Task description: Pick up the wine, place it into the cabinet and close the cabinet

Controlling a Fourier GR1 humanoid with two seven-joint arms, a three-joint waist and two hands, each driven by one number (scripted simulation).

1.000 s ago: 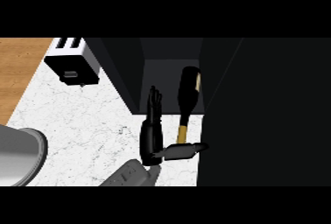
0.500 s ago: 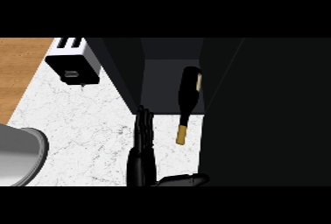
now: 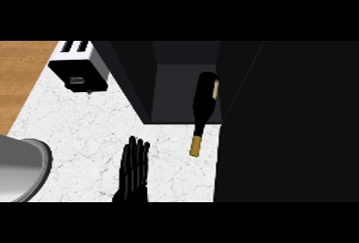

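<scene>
A dark cabinet (image 3: pixel 280 118) fills the right half of the head view and the top middle. Its open compartment shows as a grey recess at the upper centre, and a tall dark panel, seemingly its door, runs down the right side of that recess.

Next in size is the white marbled surface (image 3: pixel 84 123), spreading from the cabinet's foot to the left, with a strip of wooden flooring (image 3: pixel 21 71) beyond its upper-left edge.

A large grey rounded object (image 3: pixel 17 168) sits at the left edge, cut off by the frame. A toaster (image 3: pixel 79 69), white on top with a dark front, stands on the surface at the upper left, just beside the cabinet's left wall.

One robot hand (image 3: pixel 133 173) shows near the bottom centre; which hand it is cannot be told. Its fingers are straight, pressed together and pointing up the view, holding nothing.

The wine (image 3: pixel 203 107) lies with its dark body inside the recess and its gold-capped neck pointing out over the surface. It is apart from the robot hand, up and to its right.
</scene>
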